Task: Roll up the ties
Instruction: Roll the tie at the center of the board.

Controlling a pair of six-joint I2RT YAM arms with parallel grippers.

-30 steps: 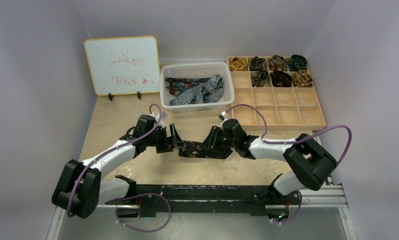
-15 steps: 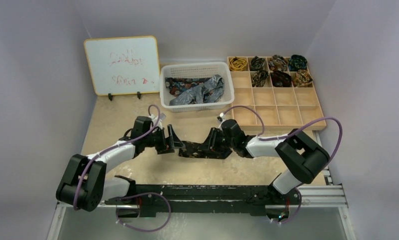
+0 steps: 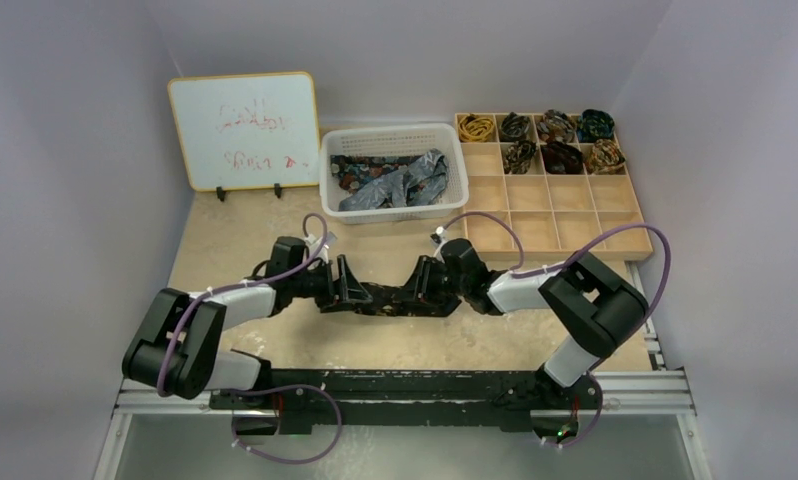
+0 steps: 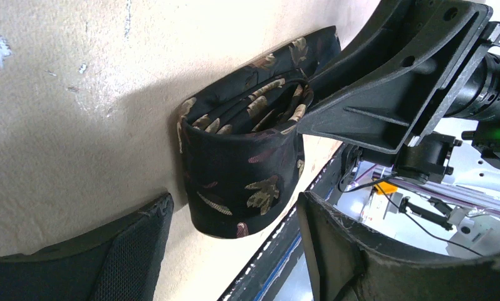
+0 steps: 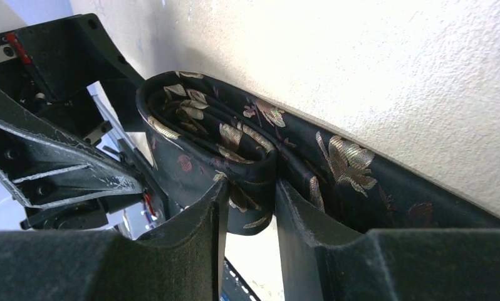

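Observation:
A dark tie (image 3: 383, 298) with gold-brown leaf motifs lies partly rolled on the table's middle, between my two grippers. In the left wrist view its coiled end (image 4: 240, 164) bulges between my left gripper's (image 4: 235, 254) spread fingers, which flank it without touching. My left gripper (image 3: 341, 284) is open. My right gripper (image 5: 249, 216) is shut on the inner folds of the tie (image 5: 235, 135), with the loose strip running off to the right along the table. From above, my right gripper (image 3: 425, 290) meets the tie from the right.
A white basket (image 3: 394, 135) of loose ties stands at the back centre, a whiteboard (image 3: 243, 130) to its left. A wooden compartment tray (image 3: 560, 225) at the back right holds several rolled ties (image 3: 560, 155). A dark rail (image 3: 425, 385) runs along the near edge.
My left gripper has barely moved, its fingers flank the tie's coiled end, and its jaws have narrowed a little. The right arm's elbow has swung inward while its gripper keeps hold.

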